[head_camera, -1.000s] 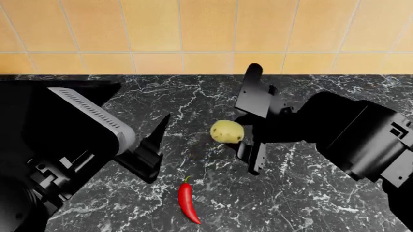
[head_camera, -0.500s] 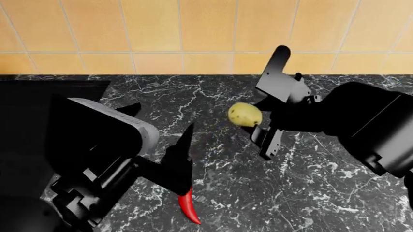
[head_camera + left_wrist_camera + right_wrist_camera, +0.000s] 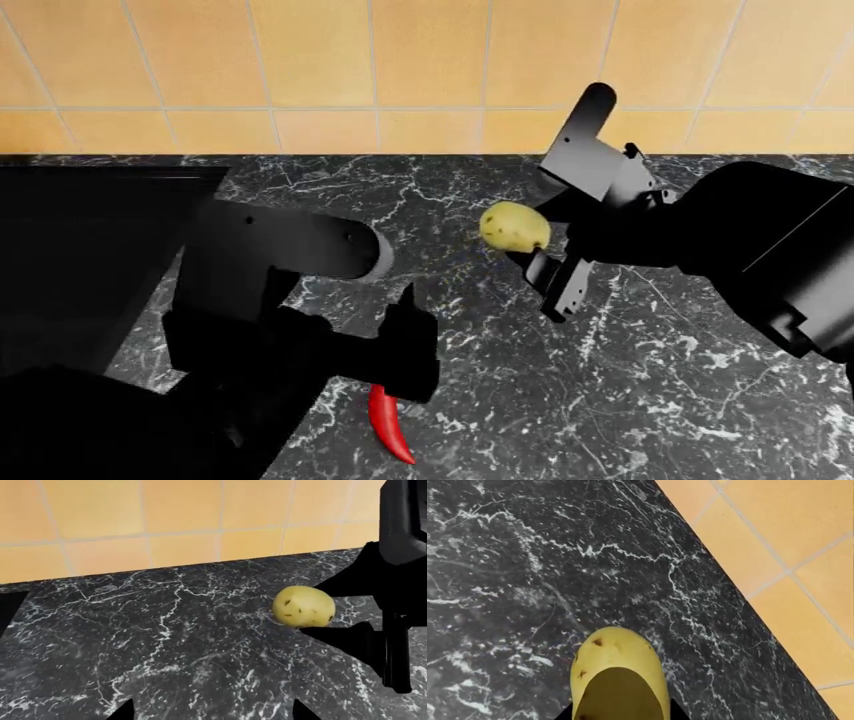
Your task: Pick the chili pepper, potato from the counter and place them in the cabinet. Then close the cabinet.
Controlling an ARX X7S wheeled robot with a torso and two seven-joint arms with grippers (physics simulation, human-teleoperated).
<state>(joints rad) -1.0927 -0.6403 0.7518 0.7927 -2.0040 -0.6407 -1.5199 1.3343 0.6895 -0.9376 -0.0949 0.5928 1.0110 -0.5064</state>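
Observation:
The pale-yellow potato (image 3: 513, 226) hangs above the marble counter (image 3: 641, 400), and my right gripper (image 3: 537, 236) is shut on it. In the right wrist view the potato (image 3: 617, 665) fills the space between the jaws of that gripper (image 3: 620, 715). The left wrist view shows the potato (image 3: 303, 606) pinched by the black right fingers (image 3: 393, 645). The red chili pepper (image 3: 388, 428) lies on the counter near the front, its stem end hidden under my left gripper (image 3: 404, 345). The left gripper (image 3: 210, 715) is open with only bare counter (image 3: 167, 645) between its fingertips. The cabinet is out of view.
An orange tiled wall (image 3: 334, 70) runs along the back of the counter. A matte black sink basin (image 3: 80, 210) lies at the left, partly behind my left arm. My right arm (image 3: 761, 260) covers the counter's right side.
My right gripper has raised the potato off the counter and carried it up and to the right. My left arm has swung right and down over the chili pepper, hiding its stem end.

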